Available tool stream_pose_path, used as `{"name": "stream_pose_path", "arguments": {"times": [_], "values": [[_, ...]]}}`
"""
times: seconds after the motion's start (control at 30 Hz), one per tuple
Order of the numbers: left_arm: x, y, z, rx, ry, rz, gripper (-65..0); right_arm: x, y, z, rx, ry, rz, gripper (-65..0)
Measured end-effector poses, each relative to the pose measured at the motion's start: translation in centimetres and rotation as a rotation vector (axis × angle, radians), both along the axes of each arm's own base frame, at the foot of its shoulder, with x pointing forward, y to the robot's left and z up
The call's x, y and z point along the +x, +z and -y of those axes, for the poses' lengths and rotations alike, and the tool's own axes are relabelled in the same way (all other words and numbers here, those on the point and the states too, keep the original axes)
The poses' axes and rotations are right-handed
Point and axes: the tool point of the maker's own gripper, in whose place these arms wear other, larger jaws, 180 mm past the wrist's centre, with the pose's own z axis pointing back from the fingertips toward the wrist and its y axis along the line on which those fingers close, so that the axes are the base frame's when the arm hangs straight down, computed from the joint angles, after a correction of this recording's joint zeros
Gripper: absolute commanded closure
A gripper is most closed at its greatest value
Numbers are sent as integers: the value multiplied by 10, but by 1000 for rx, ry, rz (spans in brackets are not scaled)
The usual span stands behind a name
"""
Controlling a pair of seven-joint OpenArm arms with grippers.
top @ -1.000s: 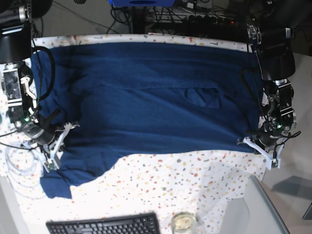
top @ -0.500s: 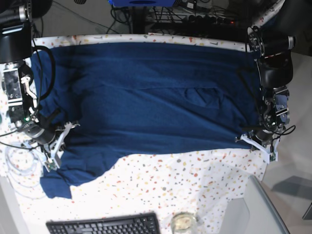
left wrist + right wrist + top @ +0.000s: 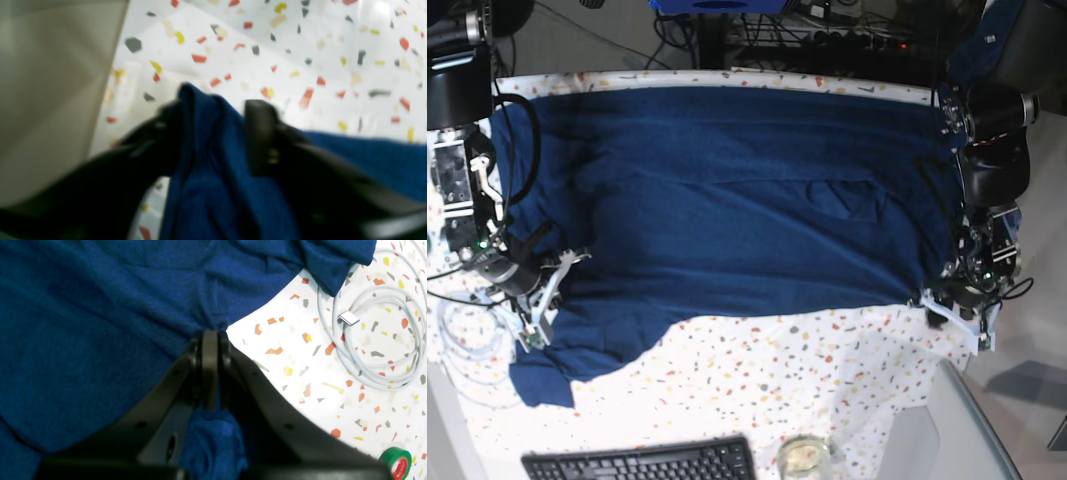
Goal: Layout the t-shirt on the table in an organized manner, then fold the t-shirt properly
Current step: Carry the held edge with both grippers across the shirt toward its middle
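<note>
Left wrist view: the left gripper (image 3: 217, 133) has its jaws apart, with a bunch of the t-shirt (image 3: 213, 173) between them.

Right wrist view: the right gripper (image 3: 210, 340) pinches the shirt tight. A white cable (image 3: 373, 340) lies at 2 o'clock.

Base view: the shirt lies spread on the table (image 3: 827, 390).

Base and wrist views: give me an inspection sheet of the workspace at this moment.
Surface: table under a white speckled cloth, mostly covered.
Job's things: t-shirt spread across the far half, lower corner near the right arm bunched.
Clutter: keyboard, glass, green tape roll.
Grippers: left gripper jaws apart with a shirt edge between them; right gripper shut on the t-shirt.
Cables: coiled white cable beside the shirt.
Surroundings: dark equipment and wiring behind the far edge.
</note>
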Motion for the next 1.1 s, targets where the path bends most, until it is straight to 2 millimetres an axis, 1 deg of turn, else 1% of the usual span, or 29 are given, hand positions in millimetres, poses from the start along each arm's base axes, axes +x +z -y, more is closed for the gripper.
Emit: {"name": "stream_pose_path", "arguments": {"times": [0.07,0.13,0.17,0.3,0.4,0.5,0.57,0.6,0.67,0.8,0.83,0.9,1.0,1.1], "values": [[6,8,-3,5,2,20,-513,0,0,0,0,0,0,-2],[8,11,-6,9,5,27,-569,0,0,0,0,0,0,-2],[7,11,-7,11,6,23,-581,0,0,0,0,0,0,-2],[8,4,-9,-4,20,-8,-579,0,0,0,1,-1,2,-2],[14,1,-6,-27,33,42,-579,0,1,0,1,-1,3,-2],[4,-17,-1,-58,40,17,-579,0,0,0,0,-1,0,-2],[-7,-29,-1,-68,45,-16,-579,0,0,0,1,-1,1,-2],[-11,-32,-4,-64,50,-25,-579,0,0,0,0,-1,1,-2],[-12,-31,-11,-56,66,-22,-579,0,0,0,0,-1,0,-2],[-10,-20,-30,-25,92,2,-579,0,0,0,0,-1,1,-2],[-12,-19,-37,-5,111,2,-579,0,0,0,0,-1,1,-2],[-18,-22,-44,7,121,-9,-579,0,0,1,-1,-2,0,-2],[-24,-28,-43,9,116,-28,-579,0,1,1,1,-2,2,-2],[-20,-32,-27,-15,100,-28,-579,0,1,1,0,-3,1,-2]]}}
